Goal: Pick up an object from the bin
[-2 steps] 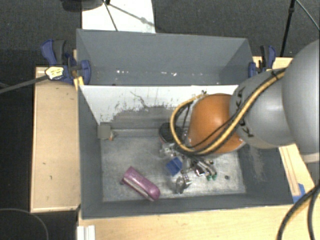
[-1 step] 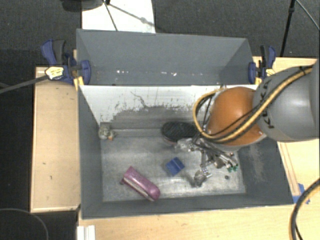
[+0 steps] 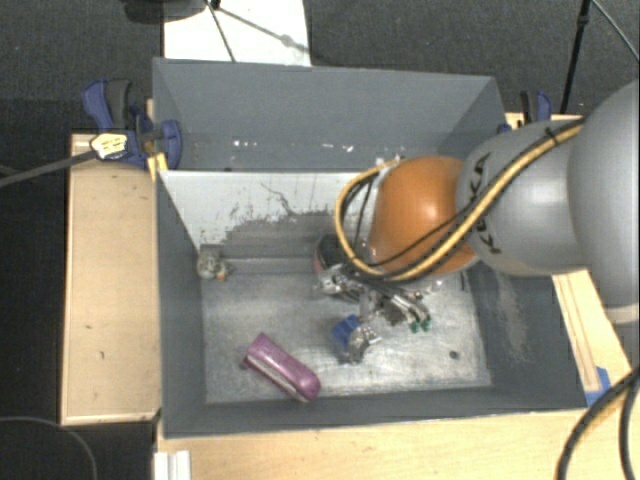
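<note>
Near the middle of the frame, a bit right, the gripper is down low over the bin floor, under the arm's orange cover with cables looped round it. Honestly can't tell if it's open or closed, the metal bits all run together from this angle. A small blue thing sits right at its tip, on the left side, touching or near enough. Can't say whether it's actually gripped. A purple block, longish and lying at a slant, is on the floor toward the lower left, apart from the gripper. A little grey lump sits by the left wall, further up. A dark thing shows just above the gripper, too hidden to name.
</note>
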